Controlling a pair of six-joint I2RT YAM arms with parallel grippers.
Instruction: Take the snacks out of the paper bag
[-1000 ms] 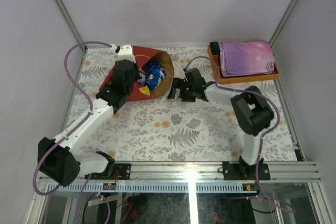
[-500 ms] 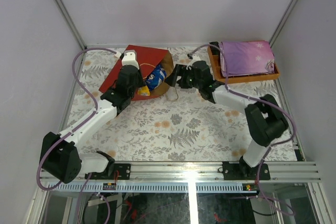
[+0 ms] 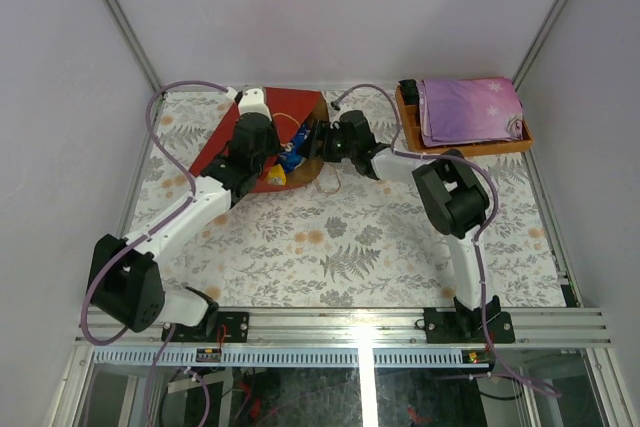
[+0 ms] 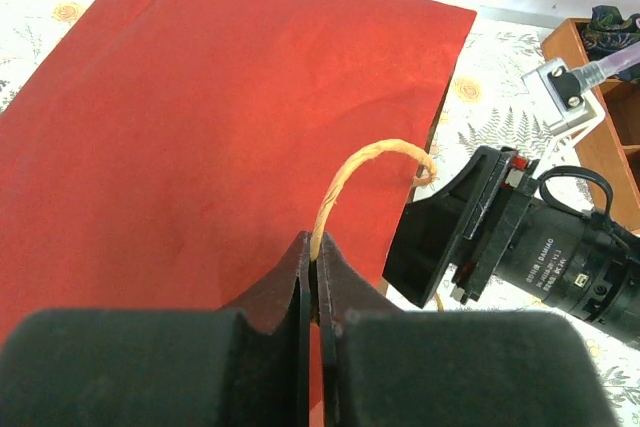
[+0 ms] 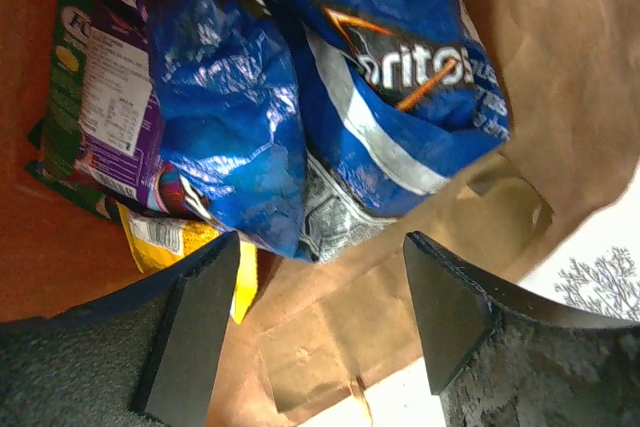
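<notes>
Blue chip bag (image 5: pixel 340 77) crammed in the mouth of the red paper bag (image 3: pixel 235 132), purple packet (image 5: pixel 110 72) and yellow packet (image 5: pixel 165 237) wedged at its nine o'clock, none out yet. Paper bag on its side at ten o'clock on the table (image 3: pixel 350 247), mouth toward three o'clock.

Looks like the reach-in step: steadying the bag, going for the first packet. Next move probably calls for pushing in, closing on the chip bag's crinkled end, then drawing it straight out without dragging the paper bag along.

Left gripper (image 4: pixel 312 247) pinched together on the tan loop handle (image 4: pixel 372 152), above the bag's red side. Right gripper (image 5: pixel 320 297) at the mouth, jaws wide apart, straddling the chip bag's lower end.

Orange tray (image 3: pixel 470 150) with folded purple cloth (image 3: pixel 468 109) at two o'clock.
</notes>
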